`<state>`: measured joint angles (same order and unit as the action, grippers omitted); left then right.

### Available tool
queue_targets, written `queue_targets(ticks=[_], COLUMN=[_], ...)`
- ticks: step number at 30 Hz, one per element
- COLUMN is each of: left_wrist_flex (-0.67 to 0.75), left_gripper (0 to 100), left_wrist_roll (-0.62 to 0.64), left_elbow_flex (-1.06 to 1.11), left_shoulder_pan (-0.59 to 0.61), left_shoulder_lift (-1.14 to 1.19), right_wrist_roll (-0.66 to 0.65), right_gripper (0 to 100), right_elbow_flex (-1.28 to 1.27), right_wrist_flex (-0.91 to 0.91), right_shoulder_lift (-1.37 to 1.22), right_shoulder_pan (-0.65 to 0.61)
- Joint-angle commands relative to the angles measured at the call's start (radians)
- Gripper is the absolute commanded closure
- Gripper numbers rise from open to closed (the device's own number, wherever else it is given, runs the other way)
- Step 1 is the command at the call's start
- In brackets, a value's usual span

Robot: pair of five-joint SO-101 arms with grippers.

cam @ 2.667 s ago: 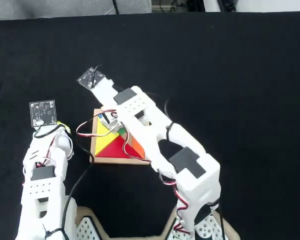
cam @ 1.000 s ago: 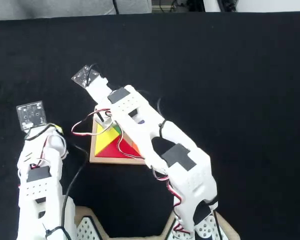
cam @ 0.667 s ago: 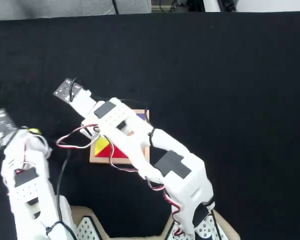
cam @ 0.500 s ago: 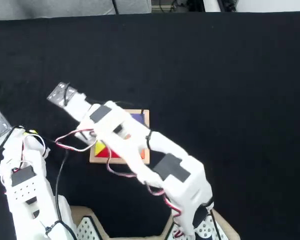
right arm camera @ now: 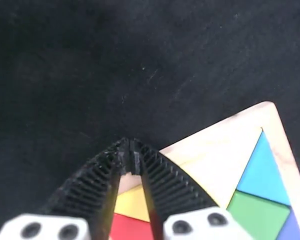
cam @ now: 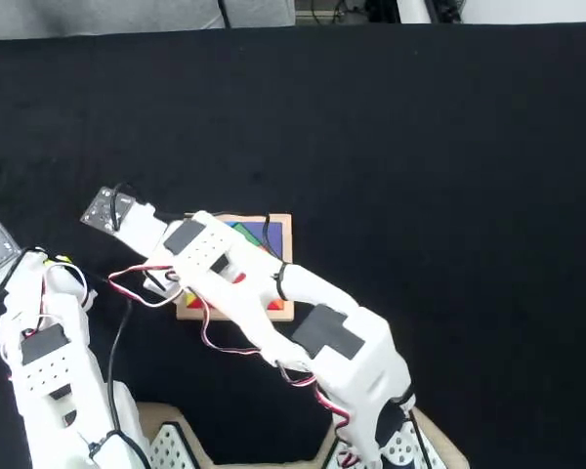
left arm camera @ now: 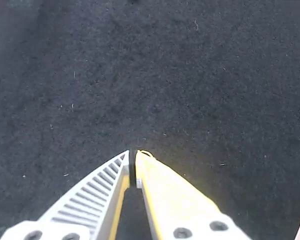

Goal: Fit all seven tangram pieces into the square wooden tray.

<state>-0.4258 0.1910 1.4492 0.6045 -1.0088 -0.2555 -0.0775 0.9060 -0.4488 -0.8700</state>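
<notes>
At the left edge of the tray [right arm camera: 270, 114], right gripper [right arm camera: 130, 150] fingers are together, likely for nudging pieces [right arm camera: 262, 170] flush; left gripper [left arm camera: 134, 157], fingers together, parked clear over counter [left arm camera: 200, 75].

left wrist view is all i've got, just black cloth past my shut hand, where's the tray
Observer: In the high view the wooden tray lies to your arm's right, with the right arm stretched across it.
Operator: any pieces in it
Observer: Yes. The right wrist view shows a blue piece, a green piece, a yellow piece and a red piece inside.
Operator: right hand carrying one
Observer: No. The right hand is shut with no piece in it, its tips over the tray's edge.
</notes>
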Motion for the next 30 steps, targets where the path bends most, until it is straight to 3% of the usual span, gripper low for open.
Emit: queue_targets(ticks=[1,11,16,20,25,30], left_wrist_flex=[-0.003,-0.002,0.003,0.106,0.252,0.229], left_gripper=[97,97,97,97,97,97], left_wrist_roll=[0.006,0.006,-0.041,-0.143,-0.198,-0.201], left_elbow_flex=[-0.068,-0.070,-0.064,0.004,0.076,-0.047], left_shoulder_pan=[-0.004,-0.007,-0.076,-0.182,-0.249,-0.260], left_shoulder_lift=[-0.018,-0.018,-0.018,-0.017,-0.017,-0.017], right_wrist_roll=[-0.011,-0.011,-0.011,-0.005,-0.003,-0.003], right_gripper=[98.8,98.8,98.8,98.8,98.7,98.7], right_elbow_flex=[-0.004,0.012,0.067,0.067,-0.041,-0.180], right_wrist_flex=[0.049,0.118,0.226,0.301,0.253,0.250], right_shoulder_lift=[0.021,0.033,0.263,0.607,0.969,1.179], right_shoulder_pan=[0.060,0.068,0.075,0.189,0.422,0.603])
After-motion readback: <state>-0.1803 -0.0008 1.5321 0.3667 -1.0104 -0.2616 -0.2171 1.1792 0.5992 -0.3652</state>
